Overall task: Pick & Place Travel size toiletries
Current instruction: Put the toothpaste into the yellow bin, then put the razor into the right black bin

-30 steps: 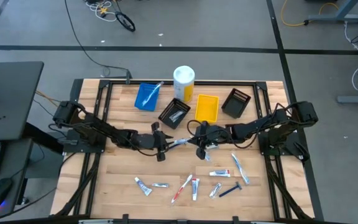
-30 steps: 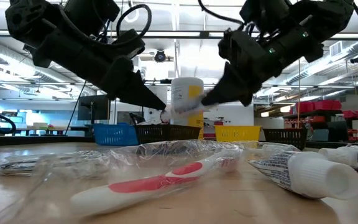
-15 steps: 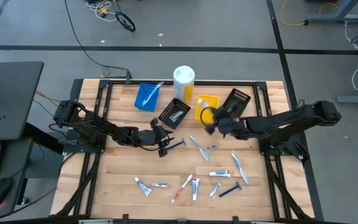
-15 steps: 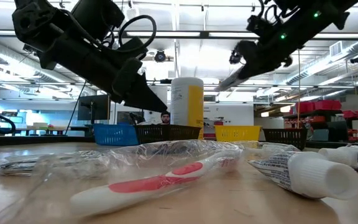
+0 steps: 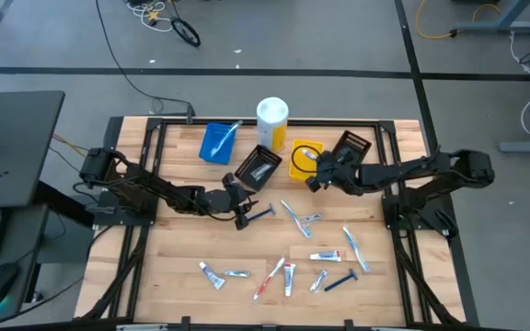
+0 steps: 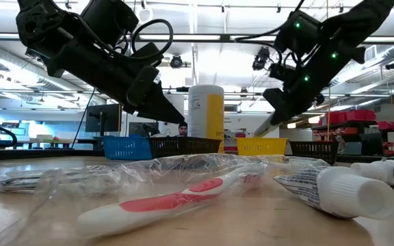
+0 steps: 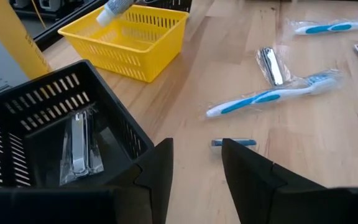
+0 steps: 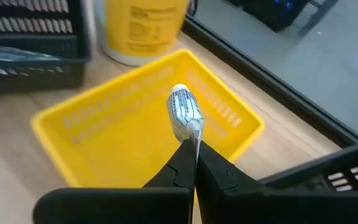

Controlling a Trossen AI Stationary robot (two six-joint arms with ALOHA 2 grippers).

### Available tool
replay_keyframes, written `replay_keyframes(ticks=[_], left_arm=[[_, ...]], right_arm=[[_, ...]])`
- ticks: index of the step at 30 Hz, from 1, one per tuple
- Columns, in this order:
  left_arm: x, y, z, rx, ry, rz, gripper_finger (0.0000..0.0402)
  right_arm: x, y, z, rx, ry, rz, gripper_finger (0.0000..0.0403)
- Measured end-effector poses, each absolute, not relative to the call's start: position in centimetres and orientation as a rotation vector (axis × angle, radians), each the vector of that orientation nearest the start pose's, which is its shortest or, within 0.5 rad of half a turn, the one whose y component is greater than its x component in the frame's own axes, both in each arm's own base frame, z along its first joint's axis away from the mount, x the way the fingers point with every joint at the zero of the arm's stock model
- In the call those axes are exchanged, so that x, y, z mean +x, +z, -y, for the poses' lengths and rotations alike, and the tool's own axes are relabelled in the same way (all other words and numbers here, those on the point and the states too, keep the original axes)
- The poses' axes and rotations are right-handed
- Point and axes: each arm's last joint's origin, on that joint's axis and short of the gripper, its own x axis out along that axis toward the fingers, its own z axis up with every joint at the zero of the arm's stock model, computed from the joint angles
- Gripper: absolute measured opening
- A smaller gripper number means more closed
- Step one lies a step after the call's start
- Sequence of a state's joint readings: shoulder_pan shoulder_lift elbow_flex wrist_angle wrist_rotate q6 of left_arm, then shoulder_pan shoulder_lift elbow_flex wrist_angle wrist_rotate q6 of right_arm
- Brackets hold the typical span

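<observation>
My right gripper [image 8: 194, 163] pinches a white tube [image 8: 184, 114] over the yellow bin [image 8: 92, 143]; my left gripper [image 7: 196, 163], fingers parted and empty, hovers beside the black bin [image 7: 39, 112].

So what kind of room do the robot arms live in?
Probably a robotics lab or workshop: the wooden table sits in a metal frame on a bare grey floor with loose cables, and the low view shows ceiling lights and shelves behind.
</observation>
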State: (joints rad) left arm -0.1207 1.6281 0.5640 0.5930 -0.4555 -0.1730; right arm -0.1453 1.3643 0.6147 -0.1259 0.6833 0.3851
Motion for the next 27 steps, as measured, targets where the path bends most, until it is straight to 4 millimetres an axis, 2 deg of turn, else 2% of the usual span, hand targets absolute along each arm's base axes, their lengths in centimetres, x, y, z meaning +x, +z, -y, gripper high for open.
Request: replay_keyframes(ticks=[7,20,23,27], left_arm=[[29.0,14.0,2.2,-0.017,0.362,-0.420,0.0147],[28.9,14.0,2.2,0.020,0.377,-0.423,0.0147],[29.0,14.0,2.0,0.042,0.376,-0.428,0.0147],[29.0,14.0,1.7,0.040,0.387,-0.428,0.0147]], right_arm=[[23.5,16.6,6.9,0.232,-0.866,-0.738,0.0023],[23.1,16.5,7.8,0.279,-0.920,-0.741,0.0078],[23.6,16.7,7.1,0.303,-0.816,-0.754,0.0080],[24.9,17.6,5.3,0.333,-0.507,-0.788,0.0080]])
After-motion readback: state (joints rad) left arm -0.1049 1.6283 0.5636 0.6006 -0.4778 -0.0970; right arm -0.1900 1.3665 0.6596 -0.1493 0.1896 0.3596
